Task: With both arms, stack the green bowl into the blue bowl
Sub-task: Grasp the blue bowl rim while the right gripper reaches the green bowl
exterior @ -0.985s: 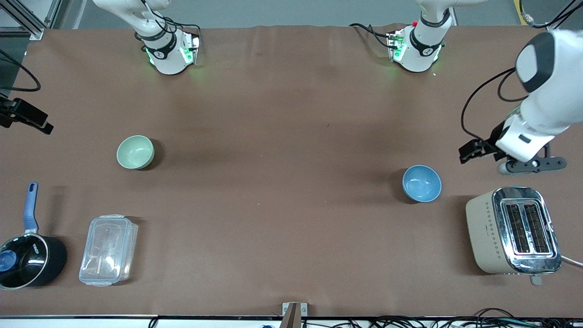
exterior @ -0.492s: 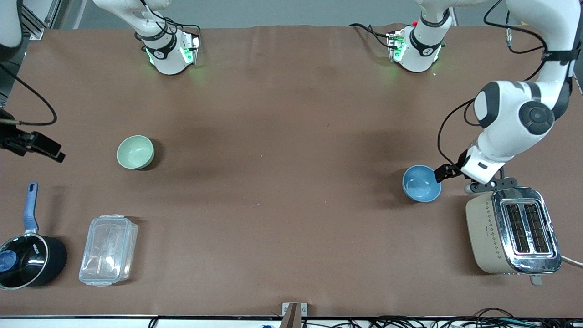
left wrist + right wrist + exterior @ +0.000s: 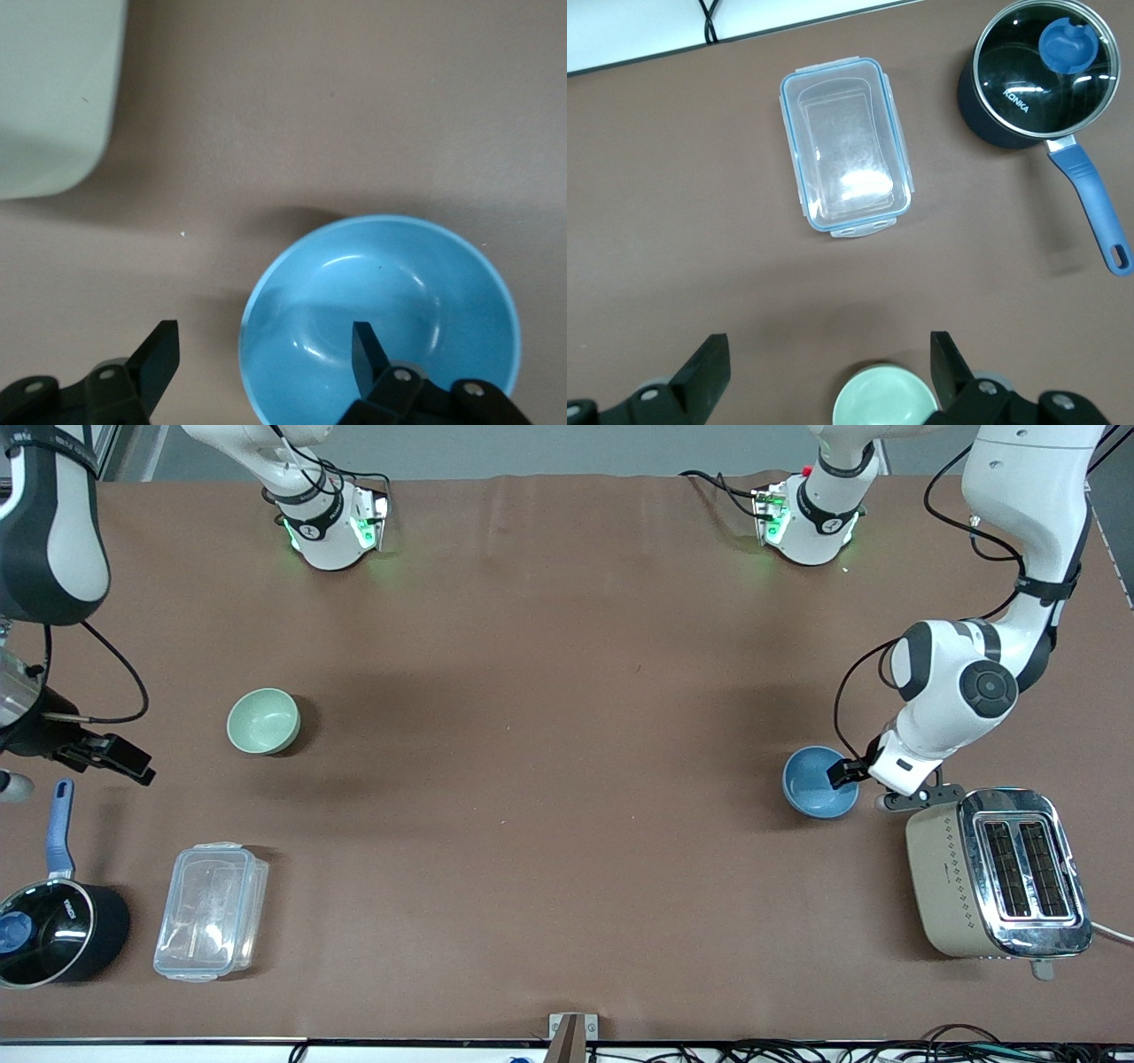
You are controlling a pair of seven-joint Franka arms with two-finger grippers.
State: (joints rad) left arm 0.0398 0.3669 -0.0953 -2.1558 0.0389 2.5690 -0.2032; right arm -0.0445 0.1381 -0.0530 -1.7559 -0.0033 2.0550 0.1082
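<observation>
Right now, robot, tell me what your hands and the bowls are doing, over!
Left gripper open, straddling the blue bowl rim. Right gripper open, above table beside green bowl. Nothing stacked yet. Toaster sits beside blue bowl.

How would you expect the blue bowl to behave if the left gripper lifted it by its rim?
The blue bowl looks rigid, so it should keep its shape. Its surface is glossy, so the open left gripper, one finger inside the rim and one outside, might slip. Held at one edge only, it would probably tilt. It appears small and empty, so likely light.
</observation>
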